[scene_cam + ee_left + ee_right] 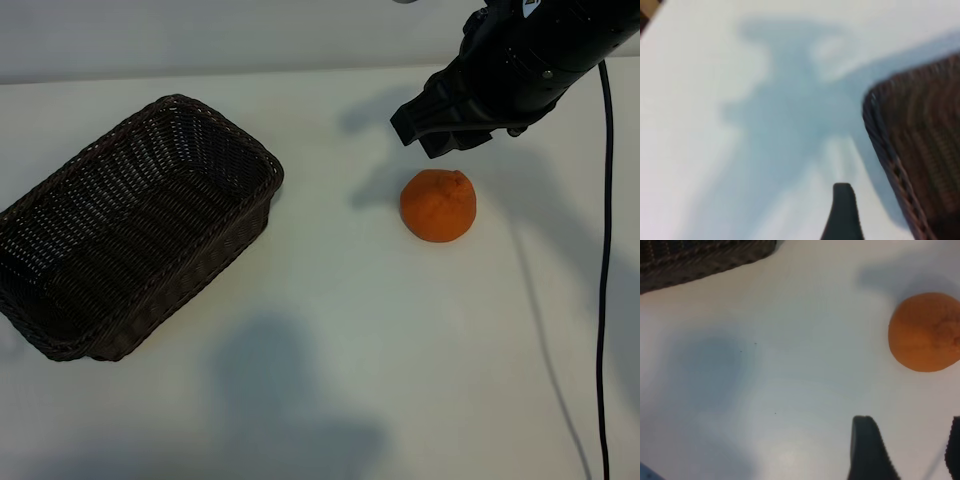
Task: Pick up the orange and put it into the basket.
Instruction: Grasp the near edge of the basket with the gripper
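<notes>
- While the orange [438, 205] sits free on the white table [330, 330], the task is at the approach step: nothing is lifted, and the basket [60, 215] holds nothing.
- Hanging above and just behind the fruit in the exterior view, the right gripper [447, 128] has its fingers parted and empty; in its own wrist view the orange lies ahead of the fingertips [867, 440], off to one side.
- Next, I judge, the tool must shift sideways to centre over the fruit, drop so a finger passes on each side, then close.
- Only one dark finger [842, 212] of the left gripper shows, in the left wrist view, near a corner of the basket; the view is blurred, but it appears spread open and carries nothing.
- Bare table lies between fruit and basket, so the carry path looks free; the braided rim stands up, so the fruit would need lifting over it.
- A black cable [603, 260] hangs beside the right arm, clear of the orange.
</notes>
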Tool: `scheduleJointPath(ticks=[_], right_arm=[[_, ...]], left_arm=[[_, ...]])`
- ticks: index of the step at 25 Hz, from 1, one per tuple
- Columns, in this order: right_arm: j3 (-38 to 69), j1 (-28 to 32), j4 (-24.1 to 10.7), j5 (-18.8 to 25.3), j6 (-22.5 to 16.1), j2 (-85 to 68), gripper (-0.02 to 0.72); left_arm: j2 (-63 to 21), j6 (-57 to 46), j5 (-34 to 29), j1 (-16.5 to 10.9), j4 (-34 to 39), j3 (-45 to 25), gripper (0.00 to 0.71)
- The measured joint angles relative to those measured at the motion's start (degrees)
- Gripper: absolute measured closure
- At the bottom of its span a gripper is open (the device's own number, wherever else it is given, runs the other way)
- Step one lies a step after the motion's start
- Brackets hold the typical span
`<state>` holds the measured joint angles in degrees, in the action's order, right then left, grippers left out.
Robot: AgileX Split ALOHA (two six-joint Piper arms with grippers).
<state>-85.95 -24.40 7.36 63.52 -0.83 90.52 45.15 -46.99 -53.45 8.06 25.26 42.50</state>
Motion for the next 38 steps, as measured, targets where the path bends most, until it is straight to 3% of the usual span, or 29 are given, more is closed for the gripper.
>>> scheduleJointPath(ticks=[8, 15, 26, 28, 33, 38], right_arm=[[0.0, 0.0, 1.2, -0.1, 0.0, 0.0, 0.316], [0.0, 0.0, 1.3, -0.1, 0.0, 0.0, 0.316], [0.0, 0.0, 1.4, -0.1, 0.1, 0.0, 0.316], [0.0, 0.0, 1.4, -0.1, 0.1, 0.0, 0.316], [0.0, 0.0, 1.4, -0.1, 0.1, 0.0, 0.316], [0.0, 0.0, 1.4, -0.2, 0.1, 0.0, 0.316]], left_arm=[[9.1, -3.8, 0.5, 0.0, -2.8, -0.2, 0.124], [14.5, -7.5, 5.2, 0.0, -4.1, -0.7, 0.124], [15.0, -13.3, 13.7, -0.1, -5.5, -13.5, 0.124], [15.0, -13.9, 15.3, -1.2, -5.6, -14.2, 0.124], [15.2, -12.3, 18.5, -7.1, -6.6, -15.0, 0.124], [18.7, -4.8, 22.2, -11.0, -13.2, -15.1, 0.124]])
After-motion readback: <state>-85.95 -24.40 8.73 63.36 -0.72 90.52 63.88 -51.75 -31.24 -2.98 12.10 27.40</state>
